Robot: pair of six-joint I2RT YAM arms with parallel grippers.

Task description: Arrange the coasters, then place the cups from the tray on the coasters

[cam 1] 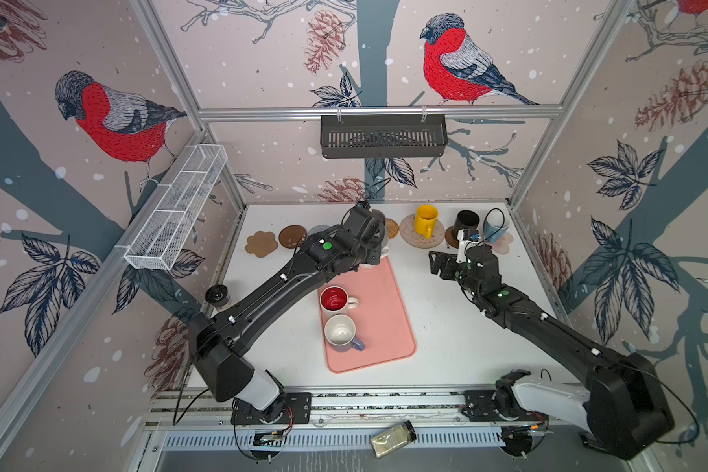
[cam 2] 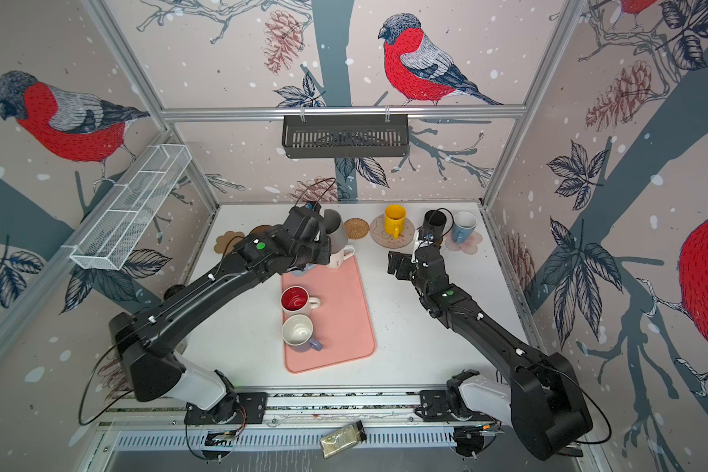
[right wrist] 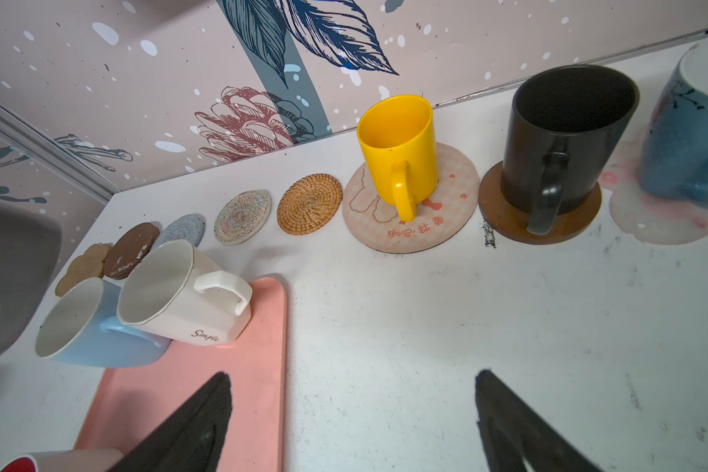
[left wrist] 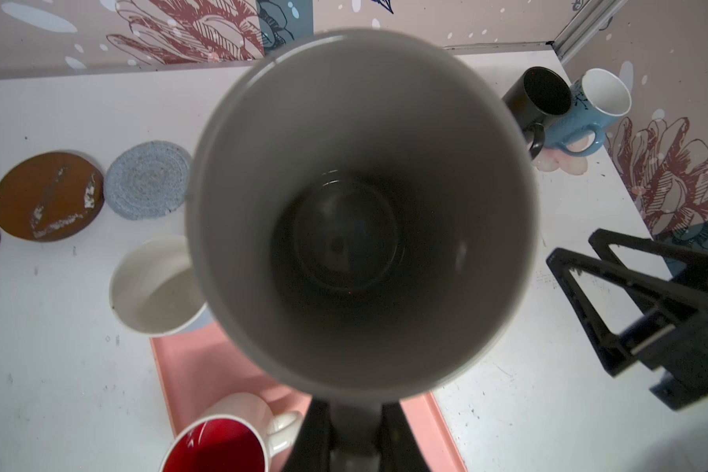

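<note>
My left gripper (left wrist: pixel 354 408) is shut on the handle of a grey cup (left wrist: pixel 360 212) and holds it above the far end of the pink tray (cam 1: pixel 385 327). On the tray stand a red-lined cup (cam 1: pixel 334 299) and a lavender cup (cam 1: pixel 341 333); a white cup (right wrist: pixel 180 294) and a light blue cup (right wrist: pixel 86 327) are at its far end. Along the back lie the coasters: paw (cam 1: pixel 261 244), brown disc (cam 1: pixel 292 236), blue-grey (right wrist: pixel 180 229), cream (right wrist: pixel 243 217) and rattan (right wrist: pixel 309 203). Yellow (cam 1: pixel 426 220), black (cam 1: pixel 466 224) and blue (cam 1: pixel 494 227) cups stand on coasters. My right gripper (right wrist: pixel 352 380) is open over the table.
A spice jar (cam 1: pixel 393 439) lies on the front rail. A black-lidded jar (cam 1: pixel 217 295) stands at the table's left edge. A white wire basket (cam 1: pixel 176 208) hangs on the left wall and a black basket (cam 1: pixel 383 137) on the back rail.
</note>
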